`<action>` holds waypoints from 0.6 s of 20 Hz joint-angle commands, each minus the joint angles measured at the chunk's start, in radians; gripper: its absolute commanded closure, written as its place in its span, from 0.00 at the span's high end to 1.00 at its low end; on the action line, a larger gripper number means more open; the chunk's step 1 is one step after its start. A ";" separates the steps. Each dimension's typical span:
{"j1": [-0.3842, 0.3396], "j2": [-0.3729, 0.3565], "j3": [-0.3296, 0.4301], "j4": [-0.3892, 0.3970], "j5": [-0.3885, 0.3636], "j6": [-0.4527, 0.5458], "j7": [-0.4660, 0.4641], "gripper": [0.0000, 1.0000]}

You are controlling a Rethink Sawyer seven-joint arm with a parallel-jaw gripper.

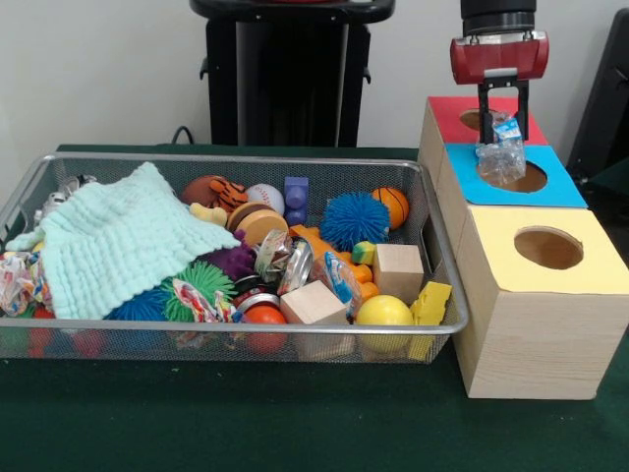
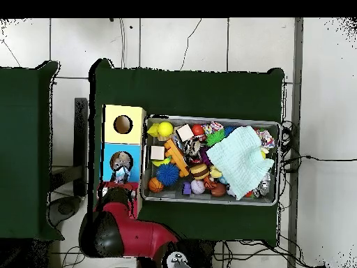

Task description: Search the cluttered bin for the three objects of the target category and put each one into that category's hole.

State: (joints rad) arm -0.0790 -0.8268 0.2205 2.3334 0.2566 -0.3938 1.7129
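Front view is showing our gripper (image 1: 502,116) hanging above the row of three wooden boxes at the table's right edge, its two dark fingers (image 1: 486,102) clenched on a clear plastic bag with blue-and-white print (image 1: 502,153). The bag is dangling over the blue-topped box's hole, just in front of the red box's hole (image 1: 474,120), which is sitting partly hidden behind the fingers. We are seeing the yellow-topped box (image 1: 491,246) standing nearest the camera, its opening uncovered. Beside the boxes, toward the table's left edge, the wire mesh bin (image 1: 246,158) is lying full of clutter: a mint-green knitted cloth (image 1: 113,241) is covering its left part, and a blue spiky ball (image 1: 352,218), a small basketball (image 1: 390,206), a wooden cube (image 1: 398,270) and a yellow ball (image 1: 383,312) are crowding its right part. Overhead, we are finding the bag (image 2: 121,167) over the blue-topped box (image 2: 108,155).
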 commanded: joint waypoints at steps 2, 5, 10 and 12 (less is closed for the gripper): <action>0.046 0.166 0.026 0.072 0.043 0.061 0.308 0.00; 0.059 0.182 0.025 0.061 0.053 0.049 0.308 0.00; 0.057 0.221 0.029 0.037 0.051 0.029 0.302 0.00; 0.061 0.236 0.023 0.019 0.054 0.027 0.288 0.00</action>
State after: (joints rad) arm -0.0444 -0.8043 0.2055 2.3335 0.2621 -0.4727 1.7127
